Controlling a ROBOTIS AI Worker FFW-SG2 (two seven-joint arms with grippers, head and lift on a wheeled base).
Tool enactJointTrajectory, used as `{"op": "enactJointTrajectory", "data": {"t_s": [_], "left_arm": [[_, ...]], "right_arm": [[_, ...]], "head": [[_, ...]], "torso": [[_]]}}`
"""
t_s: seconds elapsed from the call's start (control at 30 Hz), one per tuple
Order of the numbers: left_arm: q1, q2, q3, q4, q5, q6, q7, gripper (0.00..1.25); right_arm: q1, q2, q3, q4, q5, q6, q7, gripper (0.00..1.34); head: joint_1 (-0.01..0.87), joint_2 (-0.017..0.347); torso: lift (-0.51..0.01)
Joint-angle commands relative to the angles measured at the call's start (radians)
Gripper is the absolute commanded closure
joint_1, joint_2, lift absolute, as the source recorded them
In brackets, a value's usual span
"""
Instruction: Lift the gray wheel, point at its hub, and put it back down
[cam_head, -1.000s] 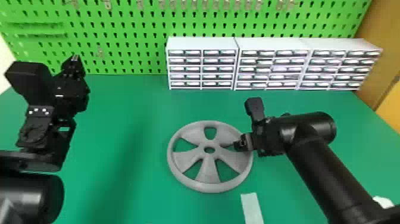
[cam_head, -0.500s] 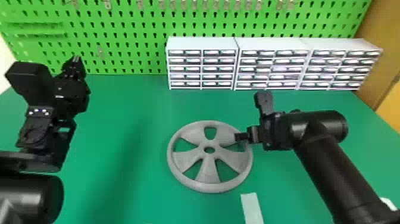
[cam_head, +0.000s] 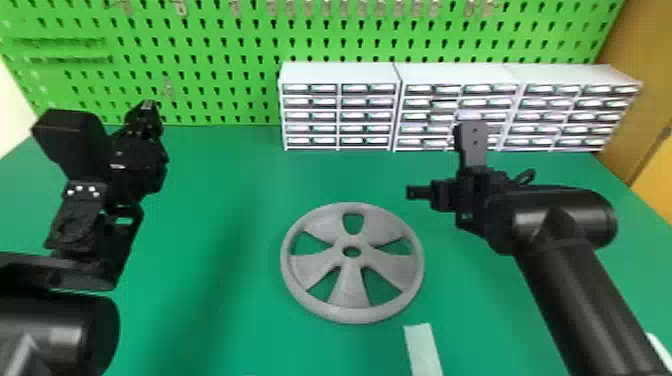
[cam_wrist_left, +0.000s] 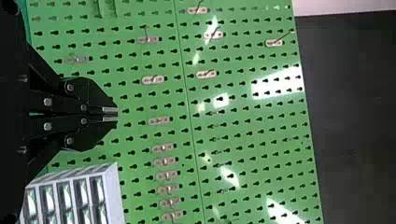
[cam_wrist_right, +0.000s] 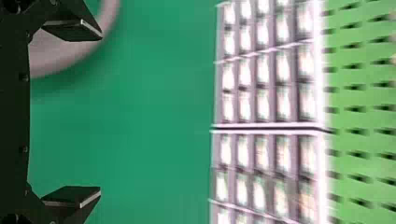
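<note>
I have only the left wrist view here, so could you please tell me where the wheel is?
Observer: In the head view, the wheel lies flat on the green table.
Operator: Thank you. Does the right gripper have hold of it?
Observer: No, the right gripper has its fingers wide apart, with nothing between them.
Operator: And is there anything else on the table near the wheel?
Observer: Yes, a pale strip lies just nearer the robot than the wheel, towards the robot's right.
</note>
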Motion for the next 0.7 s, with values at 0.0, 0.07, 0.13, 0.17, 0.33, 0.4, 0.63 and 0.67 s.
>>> {"op": "enactJointTrajectory", "data": {"t_s": [0.0,0.07,0.13,0.17,0.33,0.4,0.63,0.67], "left_arm": [[-0.002,0.0,-0.023,0.011,0.01,0.0,0.0,1.23],[-0.004,0.0,-0.032,0.014,0.018,0.0,0.0,1.23],[-0.004,0.0,-0.04,0.017,0.023,0.0,0.0,1.23],[-0.004,0.0,-0.046,0.02,0.024,0.0,0.0,1.22],[-0.013,-0.003,-0.069,0.032,0.037,0.0,0.0,1.22],[-0.025,-0.009,-0.081,0.043,0.043,0.0,0.0,1.22],[-0.091,-0.034,-0.113,0.14,0.046,-0.052,0.0,1.13],[-0.097,-0.04,-0.113,0.149,0.044,-0.054,0.0,1.12]], "right_arm": [[0.043,0.005,-0.037,-0.082,0.016,-0.084,0.0,0.13],[0.062,0.01,-0.052,-0.111,0.02,-0.126,0.0,0.13],[0.08,0.016,-0.063,-0.129,0.023,-0.172,0.0,0.13],[0.091,0.021,-0.069,-0.14,0.025,-0.201,0.0,0.13],[0.123,0.022,-0.07,-0.171,0.025,-0.299,0.0,0.12],[0.139,0.024,-0.069,-0.189,0.029,-0.331,0.0,0.12],[0.205,0.028,-0.043,-0.221,0.035,-0.508,-0.025,0.11],[0.212,0.027,-0.029,-0.226,0.037,-0.527,-0.041,0.1]], "head": [[0.692,0.048],[0.692,0.048],[0.692,0.048],[0.692,0.048],[0.692,0.048],[0.692,0.048],[0.692,0.048],[0.692,0.048]], "torso": [[-0.088],[-0.088],[-0.088],[-0.088],[-0.088],[-0.088],[-0.088],[-0.088]]}}
